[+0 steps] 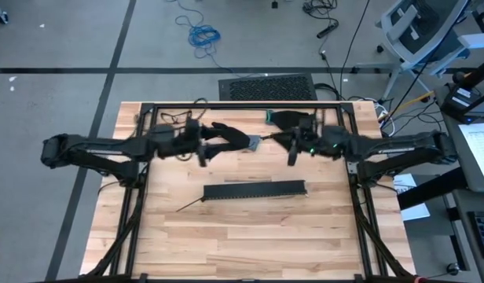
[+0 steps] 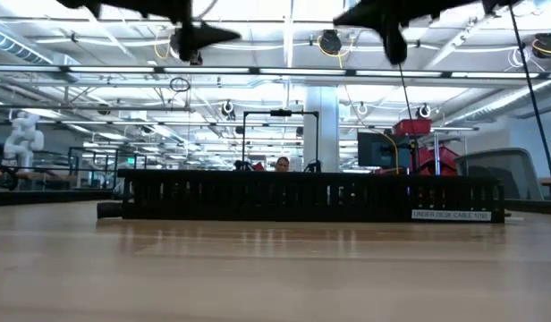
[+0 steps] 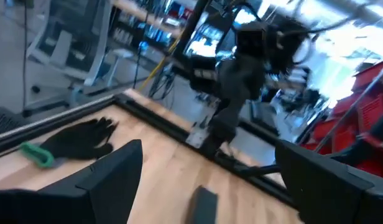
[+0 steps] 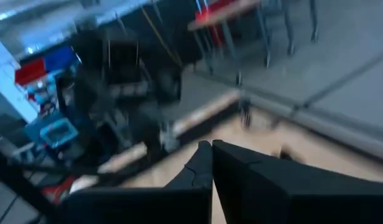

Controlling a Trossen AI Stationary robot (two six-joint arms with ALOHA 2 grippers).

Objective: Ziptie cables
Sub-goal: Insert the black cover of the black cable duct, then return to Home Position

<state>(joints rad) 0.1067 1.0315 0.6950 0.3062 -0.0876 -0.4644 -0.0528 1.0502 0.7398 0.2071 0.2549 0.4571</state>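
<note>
The cables show on the floor in the high view. A black slotted strip [image 1: 254, 190] [image 2: 311, 197] lies flat at mid-table, with a thin black stick [image 1: 190, 205] at its left end. Both arms hang high above the far half of the table, pointing level at each other. My left gripper [image 1: 238, 140] [image 3: 207, 155] is open with nothing between its fingers. My right gripper [image 1: 280, 141] [image 4: 211, 148] faces it, shut. A small pale piece [image 1: 254, 141] [image 3: 196, 135] shows just off the right fingertips. My right gripper is shut, and the small pale piece [image 3: 196, 135] sits just off its fingertips. I cannot tell whether the fingers hold it or whether it only lies behind them. My left gripper touches nothing.
A black glove [image 1: 287, 119] [image 3: 79, 140] with a green piece [image 1: 269, 116] [image 3: 36, 154] beside it lies at the table's far edge. A black frame rail [image 1: 242, 106] runs along that edge and down both sides. Bare wood stretches near the strip.
</note>
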